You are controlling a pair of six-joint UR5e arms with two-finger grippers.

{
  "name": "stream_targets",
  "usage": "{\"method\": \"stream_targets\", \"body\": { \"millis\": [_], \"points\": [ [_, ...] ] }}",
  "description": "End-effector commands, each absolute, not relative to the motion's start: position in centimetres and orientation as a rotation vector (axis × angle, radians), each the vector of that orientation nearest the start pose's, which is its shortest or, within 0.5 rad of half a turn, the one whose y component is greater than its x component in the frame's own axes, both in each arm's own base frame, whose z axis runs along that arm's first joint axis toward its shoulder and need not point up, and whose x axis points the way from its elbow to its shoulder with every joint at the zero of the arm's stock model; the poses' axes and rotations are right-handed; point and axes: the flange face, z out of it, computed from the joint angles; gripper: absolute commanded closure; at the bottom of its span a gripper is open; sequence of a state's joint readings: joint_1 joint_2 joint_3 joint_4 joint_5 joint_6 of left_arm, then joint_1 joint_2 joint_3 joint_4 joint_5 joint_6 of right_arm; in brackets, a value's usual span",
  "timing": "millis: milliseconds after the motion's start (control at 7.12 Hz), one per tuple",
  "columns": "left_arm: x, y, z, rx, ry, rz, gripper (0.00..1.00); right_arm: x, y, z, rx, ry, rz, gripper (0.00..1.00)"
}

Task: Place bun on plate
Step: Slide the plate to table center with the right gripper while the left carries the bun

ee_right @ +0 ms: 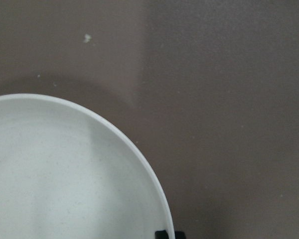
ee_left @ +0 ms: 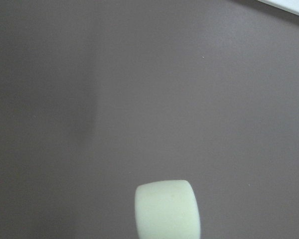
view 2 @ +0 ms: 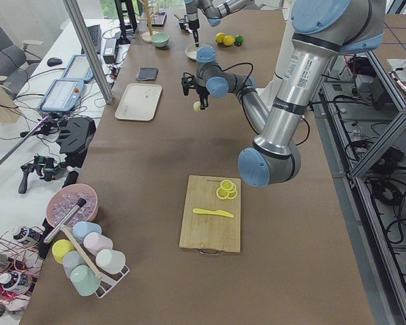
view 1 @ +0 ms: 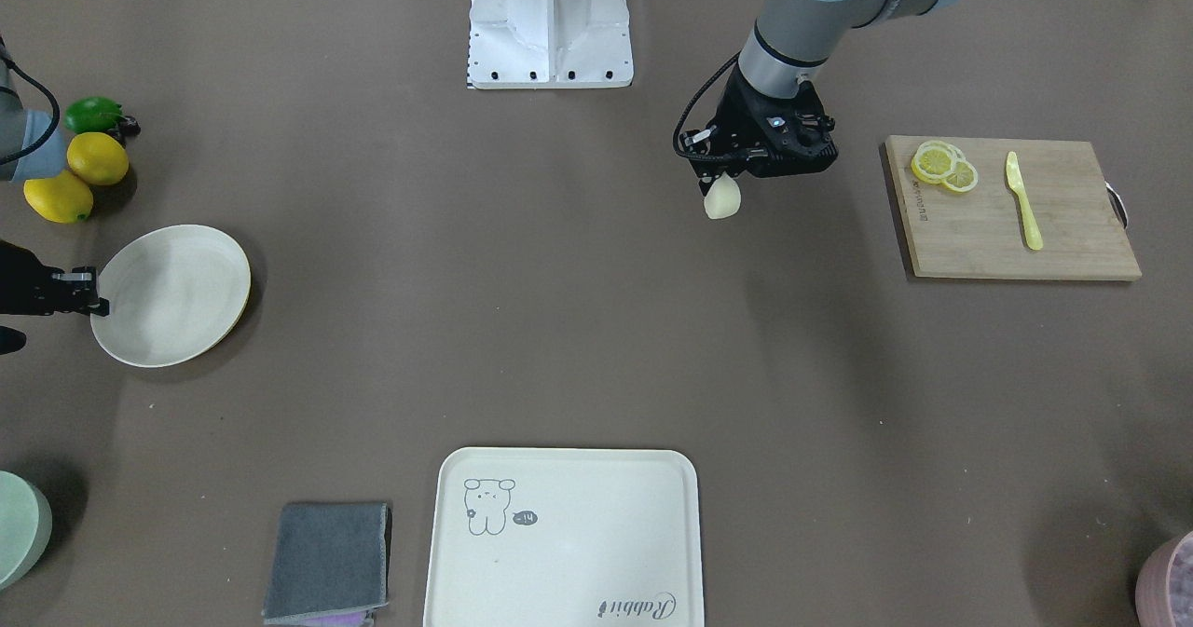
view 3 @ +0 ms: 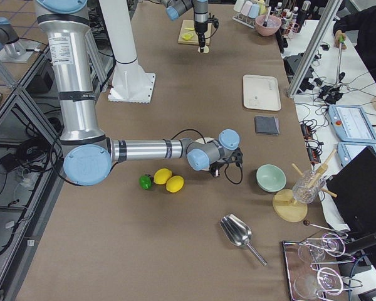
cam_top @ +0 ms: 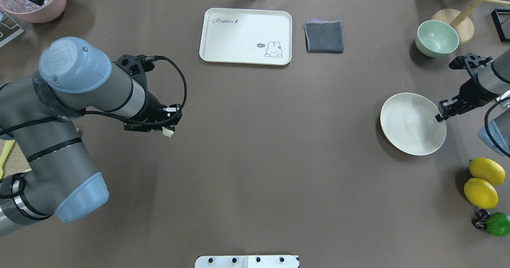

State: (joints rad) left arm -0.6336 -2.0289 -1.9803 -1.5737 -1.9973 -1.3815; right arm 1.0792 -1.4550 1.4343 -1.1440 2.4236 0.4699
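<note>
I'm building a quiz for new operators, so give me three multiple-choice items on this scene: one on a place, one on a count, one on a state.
1. Where is the bun?
A) on the cutting board
B) in the left pincer, over the table
C) on the bear tray

2. How many whole lemons are there?
A) one
B) two
C) four

3. The plate is:
A) empty
B) holding lemon slices
C) upside down

Key:
1 B, the front-facing view shows the bun clamped under the left pincer.
2 B, two lie together near the plate.
3 A, its inside is bare, with the right pincer on its rim.
</note>
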Motion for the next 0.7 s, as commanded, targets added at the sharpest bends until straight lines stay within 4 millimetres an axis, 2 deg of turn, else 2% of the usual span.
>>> {"method": "stream_targets", "body": {
  "millis": [0, 140, 281, 561],
  "points": [
    [43.7, -39.5, 19.6, -0.020, 0.956, -0.246, 0.78, -22.9, -52.5, 55.5, -0.074, -0.995, -0.113, 1.00],
    [45.0, -38.7, 17.3, -0.033, 0.960, -0.261, 0.78, -26.9, -52.0, 49.8, -0.109, -1.033, -0.063, 1.00],
    [46.3, -38.0, 15.4, -0.013, 0.953, -0.254, 0.78, -30.3, -51.9, 45.9, -0.132, -1.060, -0.050, 1.00],
    [49.4, -37.8, 14.9, -0.001, 0.927, -0.246, 0.78, -37.8, -50.2, 38.1, -0.187, -1.119, -0.017, 1.00]
  ]
}}
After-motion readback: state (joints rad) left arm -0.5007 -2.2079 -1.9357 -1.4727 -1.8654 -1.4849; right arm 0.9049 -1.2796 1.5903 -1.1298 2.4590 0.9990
